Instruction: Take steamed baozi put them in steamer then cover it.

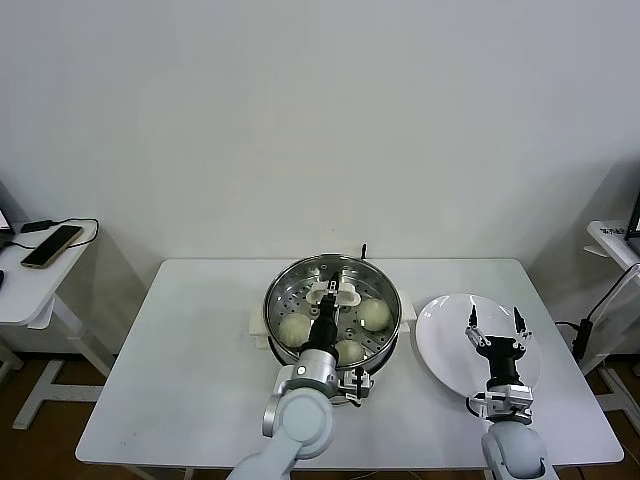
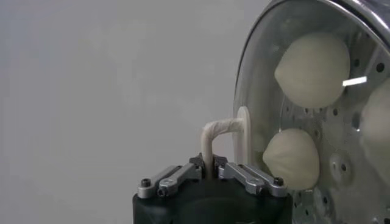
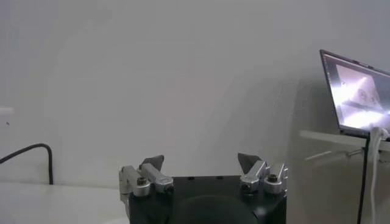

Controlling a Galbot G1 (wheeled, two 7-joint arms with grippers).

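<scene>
— Where's the cover (image 2: pixel 286 91)?
— On the steamer (image 1: pixel 290 283), over the baozi (image 1: pixel 374 313); the left claw (image 1: pixel 334 291) is clamped on its cream handle (image 2: pixel 222 131).
— And the right claw (image 1: pixel 495 320)?
— Spread wide, empty, above the white plate (image 1: pixel 440 340).

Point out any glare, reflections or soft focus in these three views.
Head view: even light, soft shadows under the steamer and plate. Left wrist view: a bright streak of glare on the glass cover, baozi seen through it slightly soft; the left gripper, shut on the cover's handle, is sharp. Right wrist view: the open right gripper is crisp, the laptop screen behind is blurred and glowing.
</scene>
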